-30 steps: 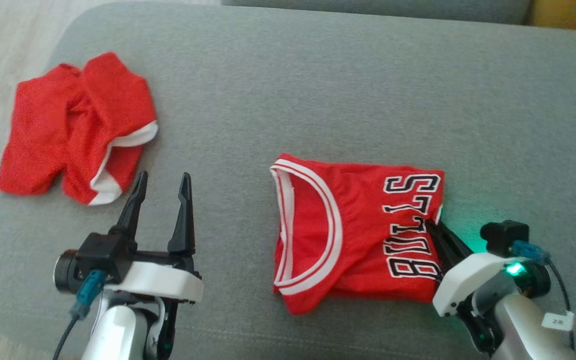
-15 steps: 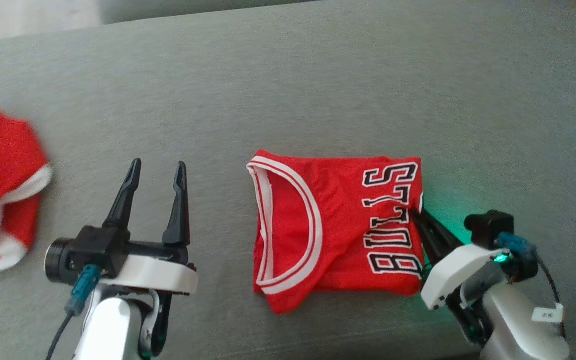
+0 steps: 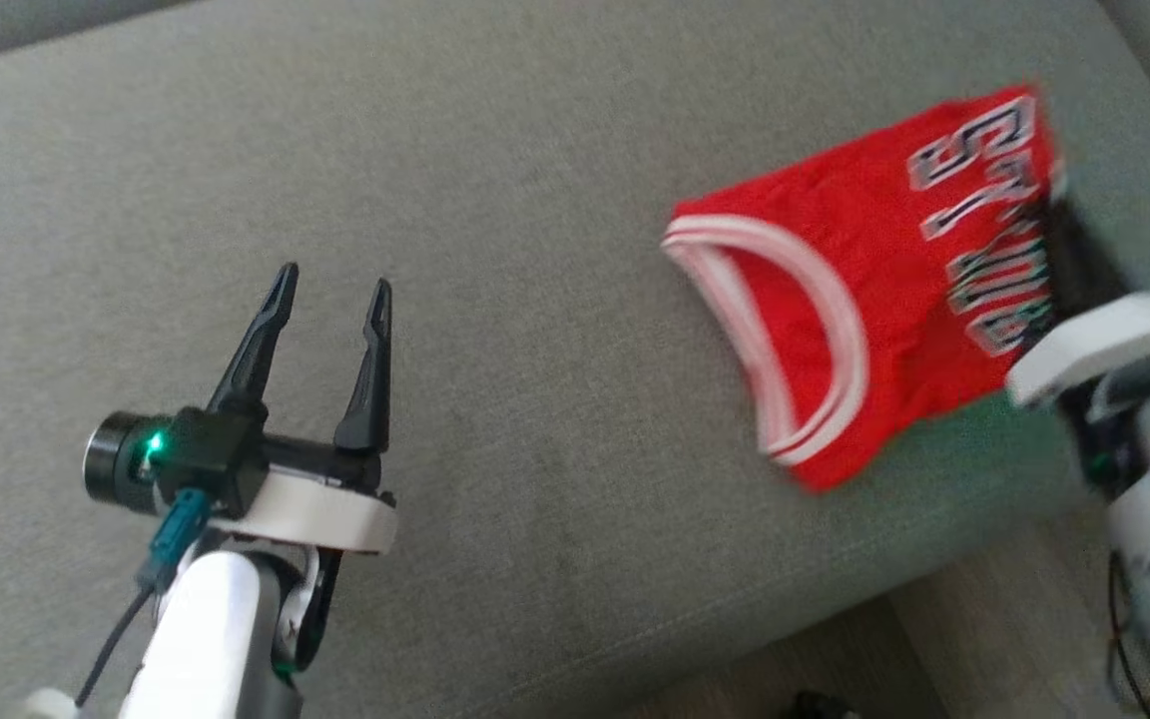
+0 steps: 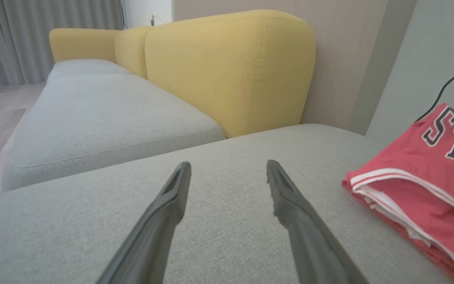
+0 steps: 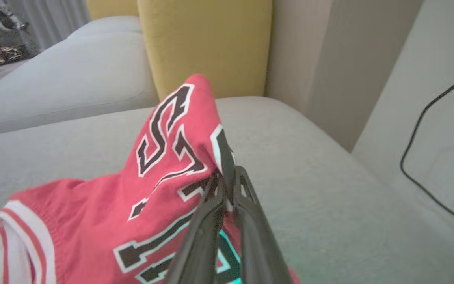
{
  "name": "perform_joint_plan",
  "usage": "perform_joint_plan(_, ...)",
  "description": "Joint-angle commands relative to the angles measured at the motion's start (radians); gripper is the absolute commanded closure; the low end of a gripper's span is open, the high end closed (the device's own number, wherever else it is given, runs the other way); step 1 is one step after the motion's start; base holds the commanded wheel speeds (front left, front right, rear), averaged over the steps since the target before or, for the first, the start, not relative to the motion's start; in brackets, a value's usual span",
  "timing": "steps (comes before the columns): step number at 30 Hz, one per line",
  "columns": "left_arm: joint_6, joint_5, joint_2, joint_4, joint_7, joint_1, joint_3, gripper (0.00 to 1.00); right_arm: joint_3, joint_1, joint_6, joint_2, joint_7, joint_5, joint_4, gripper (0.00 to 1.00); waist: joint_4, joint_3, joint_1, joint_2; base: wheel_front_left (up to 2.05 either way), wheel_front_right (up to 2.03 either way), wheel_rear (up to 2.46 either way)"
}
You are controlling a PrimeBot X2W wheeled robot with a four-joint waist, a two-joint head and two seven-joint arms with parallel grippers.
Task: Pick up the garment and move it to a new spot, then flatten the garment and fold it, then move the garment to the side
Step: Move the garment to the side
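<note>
- Garment (image 3: 864,290): a red jersey with a white-striped collar and black-and-white lettering. It lies folded on the grey seat cushion (image 3: 535,180). In the head view we see it at about two o'clock from the picture's middle, somewhat blurred.
- Our right gripper (image 5: 228,175) is pinched tight on the garment's lettered edge. In the right wrist view the two dark fingers meet with red cloth caught between them.
- At twelve o'clock from those fingertips the cloth rises into a peak, lifted clear of the cushion.
- The collar end sits lower, at about eight o'clock in the right wrist view. In the left wrist view it appears to rest on the cushion.
- Our left gripper (image 3: 332,280) has its fingers spread wide and holds nothing. It stands over bare cushion at about eight o'clock in the head view, fingers pointing to twelve o'clock.
- The garment is well apart from our left gripper, at roughly two o'clock from it in the head view and three o'clock in the left wrist view.
- In the left wrist view a yellow backrest (image 4: 231,71) stands at twelve o'clock, and a second grey seat (image 4: 105,114) at ten o'clock.
- A black cable (image 5: 420,130) runs down a pale surface at three o'clock in the right wrist view.
</note>
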Motion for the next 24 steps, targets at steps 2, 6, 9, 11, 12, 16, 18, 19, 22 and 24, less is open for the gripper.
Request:
perform_joint_plan(2, -0.008, 0.013, 0.020, -0.040, 0.010, -0.055, 0.016, 0.00, -0.038, -0.090, -0.001, -0.043, -0.031, 0.013, 0.016, 1.00, -0.031, 0.058, 0.0000, 0.0000, 0.00, 0.00, 0.00)
perform_joint_plan(6, -0.012, 0.019, 0.024, -0.046, 0.020, -0.075, 0.003, 0.00, -0.095, -0.172, -0.001, -0.074, -0.058, 0.022, 0.089, 1.00, -0.036, 0.098, 0.0000, 0.0000, 0.00, 0.00, 0.00)
perform_joint_plan(9, -0.014, 0.024, 0.031, -0.051, 0.029, -0.086, -0.003, 0.00, -0.122, -0.228, -0.001, -0.088, -0.077, 0.034, 0.139, 1.00, -0.042, 0.127, 0.0000, 0.0000, 0.00, 0.00, 0.00)
perform_joint_plan(11, -0.017, 0.028, 0.036, -0.055, 0.034, -0.095, -0.008, 0.00, -0.135, -0.263, -0.001, -0.093, -0.087, 0.043, 0.173, 1.00, -0.044, 0.145, 0.0000, 0.0000, 0.00, 0.00, 0.00)
perform_joint_plan(12, -0.018, 0.030, 0.039, -0.057, 0.037, -0.100, -0.011, 0.00, -0.138, -0.278, -0.001, -0.093, -0.091, 0.047, 0.188, 1.00, -0.045, 0.152, 0.0000, 0.0000, 0.00, 0.00, 0.00)
perform_joint_plan(16, -0.021, 0.035, 0.047, -0.064, 0.044, -0.113, -0.016, 0.00, -0.138, -0.323, -0.001, -0.093, -0.101, 0.058, 0.232, 1.00, -0.049, 0.175, 0.0000, 0.0000, 0.00, 0.00, 0.00)
perform_joint_plan(18, -0.024, 0.038, 0.052, -0.068, 0.050, -0.124, -0.020, 0.00, -0.135, -0.350, -0.001, -0.093, -0.106, 0.066, 0.266, 1.00, -0.050, 0.190, 0.0000, 0.0000, 0.00, 0.00, 0.00)
perform_joint_plan(19, -0.026, 0.040, 0.054, -0.071, 0.053, -0.130, -0.023, 0.00, -0.132, -0.363, -0.001, -0.093, -0.108, 0.067, 0.286, 1.00, -0.049, 0.198, 0.0000, 0.0000, 0.00, 0.00, 0.00)
perform_joint_plan(22, -0.034, 0.047, 0.060, -0.080, 0.066, -0.151, -0.038, 0.00, -0.123, -0.414, -0.001, -0.092, -0.113, 0.072, 0.368, 1.00, -0.044, 0.229, 0.0000, 0.0000, 0.00, 0.00, 0.00)
perform_joint_plan(24, -0.037, 0.050, 0.064, -0.083, 0.071, -0.159, -0.044, 0.00, -0.118, -0.438, -0.001, -0.090, -0.114, 0.074, 0.409, 1.00, -0.041, 0.244, 0.0000, 0.0000, 0.00, 0.00, 0.00)
